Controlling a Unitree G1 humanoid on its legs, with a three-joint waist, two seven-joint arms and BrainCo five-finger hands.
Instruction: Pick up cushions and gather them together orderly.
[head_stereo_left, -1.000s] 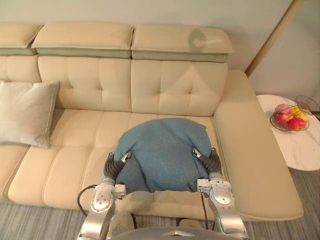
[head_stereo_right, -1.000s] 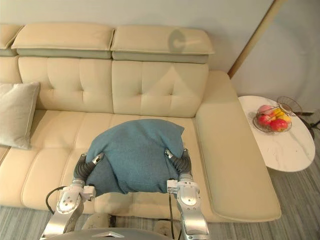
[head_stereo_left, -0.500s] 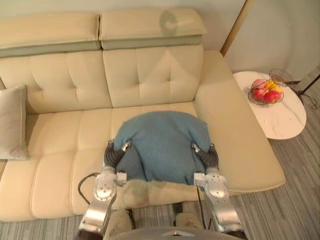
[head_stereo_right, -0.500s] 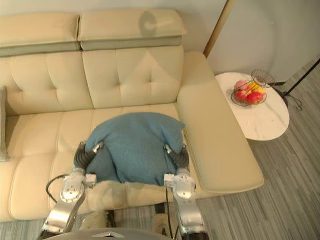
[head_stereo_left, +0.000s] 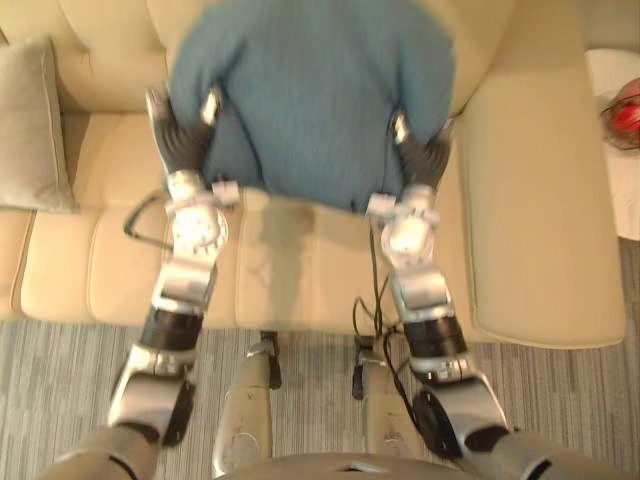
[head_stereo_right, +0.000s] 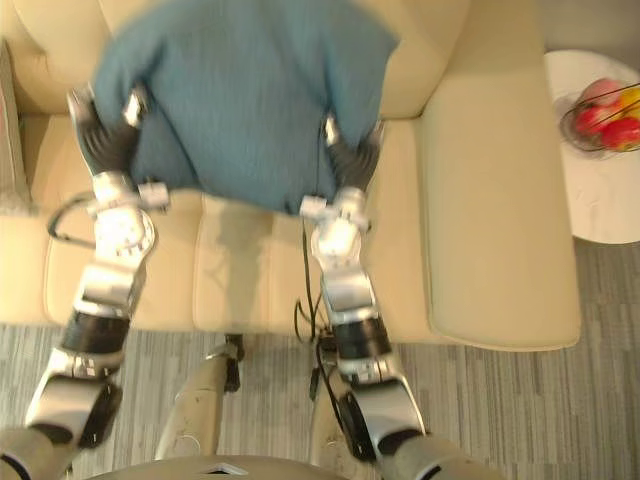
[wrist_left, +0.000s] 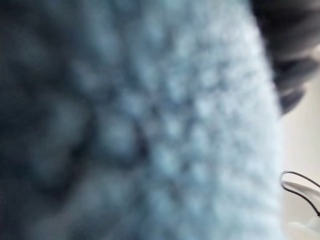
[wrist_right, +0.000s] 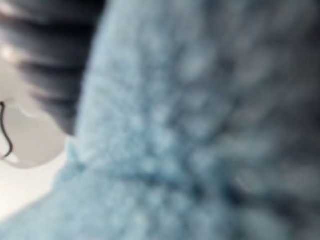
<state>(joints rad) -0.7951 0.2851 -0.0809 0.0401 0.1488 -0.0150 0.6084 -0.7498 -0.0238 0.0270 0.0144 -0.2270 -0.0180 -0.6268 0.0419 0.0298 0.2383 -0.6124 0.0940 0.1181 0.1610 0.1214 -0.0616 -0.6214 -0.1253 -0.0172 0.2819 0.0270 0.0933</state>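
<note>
Blue cushion (head_stereo_left: 310, 90) in upper centre, carried between left hand (head_stereo_left: 183, 145) and right hand (head_stereo_left: 425, 160); grip of both closed on it; beige cushion (head_stereo_left: 35, 125) at far left, nearer the left hand.

The cushion (head_stereo_left: 310, 90) is sitting between the left robot hand (head_stereo_left: 180, 138) and the right robot hand (head_stereo_left: 422, 158), above the sofa (head_stereo_left: 300, 262). A second cushion (head_stereo_left: 35, 125) is lying on the sofa, left of the left robot hand. A table (head_stereo_right: 600, 205), bearing a fruit bowl (head_stereo_right: 605, 112), is standing well right of the right robot hand.
</note>
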